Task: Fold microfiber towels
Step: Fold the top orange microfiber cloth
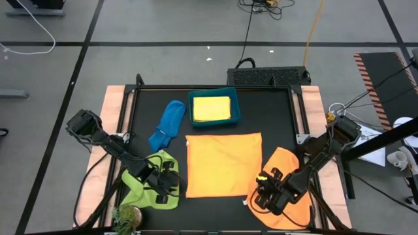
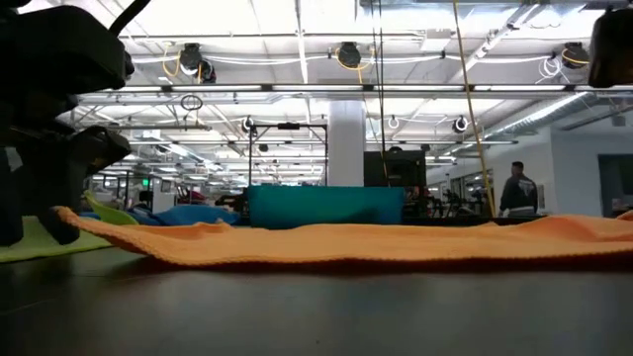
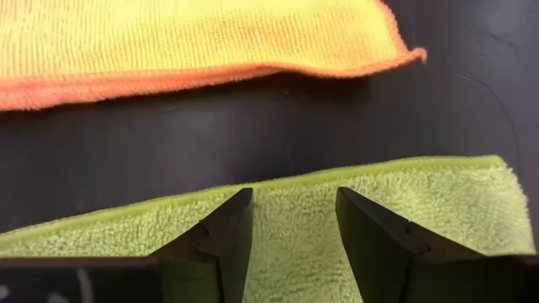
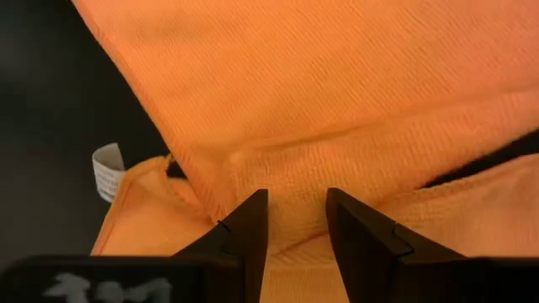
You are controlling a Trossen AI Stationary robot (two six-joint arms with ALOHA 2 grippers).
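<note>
Towels in five spots on a dark table. Spread flat at centre: one orange towel, square, unfolded, near edge lying just ahead of both grippers. Crumpled at near right: a second orange towel, partly under the right arm, its corner overlapped by the flat one in the right wrist view. Bunched at near left: the lime green towel, under the left arm. Lying loose and elongated at far left: the blue towel, just beside the teal bin. Resting inside that bin: the yellow towel, apparently already folded into a neat rectangle.

Left gripper low over the green towel near its edge, fingers spread with cloth showing between them, pinching nothing. Right gripper hovering at the near right corner of the flat orange towel, fingers also spread, close over the cloth but not clamped on it.

Progress, judged from the layout: early. One towel seemingly done and binned, four left. Flat orange towel looks laid out ready for its first fold, no crease made yet. Likely next: pinching both near corners and carrying them to the far edge; then blue, green and the second orange.
</note>
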